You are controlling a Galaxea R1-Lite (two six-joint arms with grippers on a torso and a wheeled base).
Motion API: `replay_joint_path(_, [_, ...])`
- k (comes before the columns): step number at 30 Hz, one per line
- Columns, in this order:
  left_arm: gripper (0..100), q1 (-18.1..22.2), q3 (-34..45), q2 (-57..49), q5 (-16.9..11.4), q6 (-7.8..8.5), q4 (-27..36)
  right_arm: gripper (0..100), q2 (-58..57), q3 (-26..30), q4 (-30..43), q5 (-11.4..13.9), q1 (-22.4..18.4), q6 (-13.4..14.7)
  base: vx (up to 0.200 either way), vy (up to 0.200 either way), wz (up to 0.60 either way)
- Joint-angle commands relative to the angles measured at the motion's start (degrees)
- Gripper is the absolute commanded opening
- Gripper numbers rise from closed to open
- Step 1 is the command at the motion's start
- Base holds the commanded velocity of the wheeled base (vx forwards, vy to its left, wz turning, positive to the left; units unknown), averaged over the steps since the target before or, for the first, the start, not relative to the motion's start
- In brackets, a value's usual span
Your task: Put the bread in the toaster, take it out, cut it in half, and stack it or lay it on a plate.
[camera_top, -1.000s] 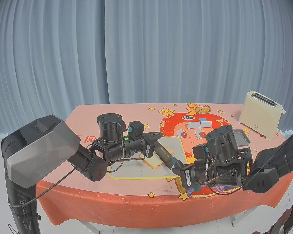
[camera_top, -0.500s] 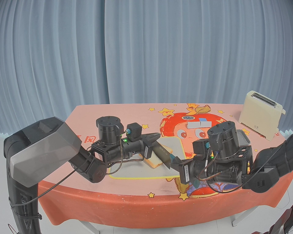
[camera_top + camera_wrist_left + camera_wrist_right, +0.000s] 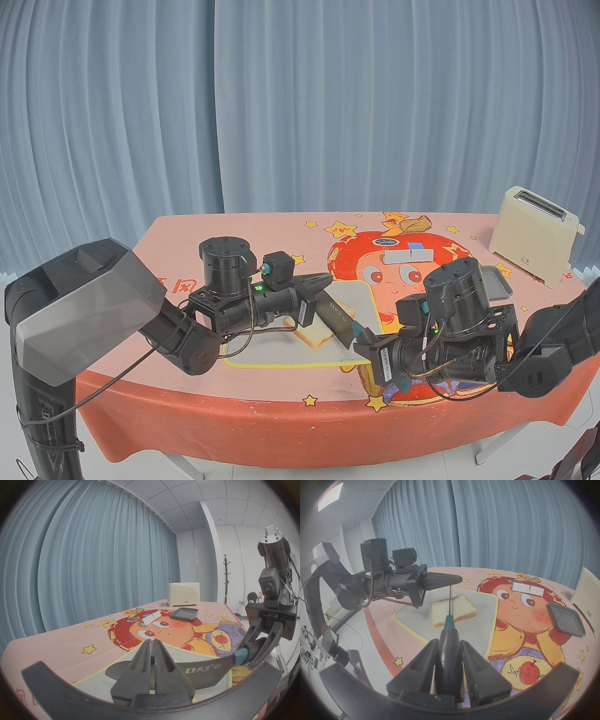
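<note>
with right jaws clamped on the knife (image 3: pixel 336 314) handle and left jaws closed empty just above the bread (image 3: pixel 464 606), press straight down the middle. saw gently, blade upright.

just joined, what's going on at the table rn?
The right end effector is shut on a knife, its blade set edge-down across the middle of the bread on the cutting board. The left end effector, shut, hovers close by the bread. Whether the slice is cut through can't be told. The toaster and dark tray sit off to the right.
</note>
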Motion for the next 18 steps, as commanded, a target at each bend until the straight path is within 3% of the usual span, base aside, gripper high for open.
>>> replay_joint_path(1, [0,-0.07,-0.41,-2.62,0.03,-0.09,0.05,0,-0.04,-0.17,0.95,0.09,-0.02,0.08,0.0,0.0,0.0])
replay_joint_path(18, [0,0.46,0.47,2.48,0.03,0.0,-0.74,0,-0.48,-1.84,-0.28,0.0,0.25,0.52,0.0,0.0,0.0])
